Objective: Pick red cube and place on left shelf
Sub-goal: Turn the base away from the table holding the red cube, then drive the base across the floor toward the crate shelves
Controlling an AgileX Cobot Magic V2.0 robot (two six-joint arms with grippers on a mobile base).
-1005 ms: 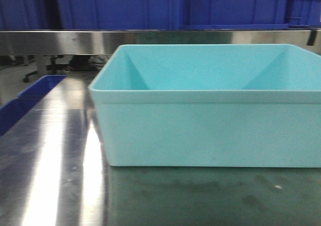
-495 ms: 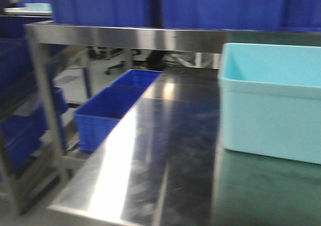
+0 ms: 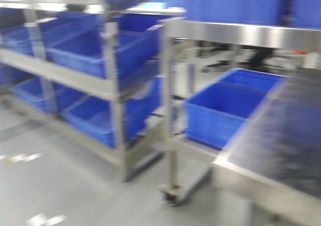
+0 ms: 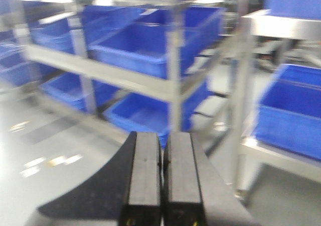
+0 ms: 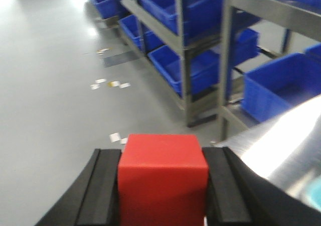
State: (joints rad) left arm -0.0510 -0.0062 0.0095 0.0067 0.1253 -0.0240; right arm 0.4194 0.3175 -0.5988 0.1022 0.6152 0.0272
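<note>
Right gripper (image 5: 163, 208) clamps the cube (image 5: 161, 173) squarely, 1 flat face up. Left gripper (image 4: 161, 183) is closed, empty. The shelf (image 3: 75, 78) stretches lengthwise away leftward.

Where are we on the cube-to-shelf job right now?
Done: the pick. The red cube sits clamped in the right claw.
In hand: the carry. The left claw is shut on nothing.
Left: reach the multi-tier stainless steel rack holding blue plastic crates, off to the left, and set the cube on it. None shows there yet.
</note>
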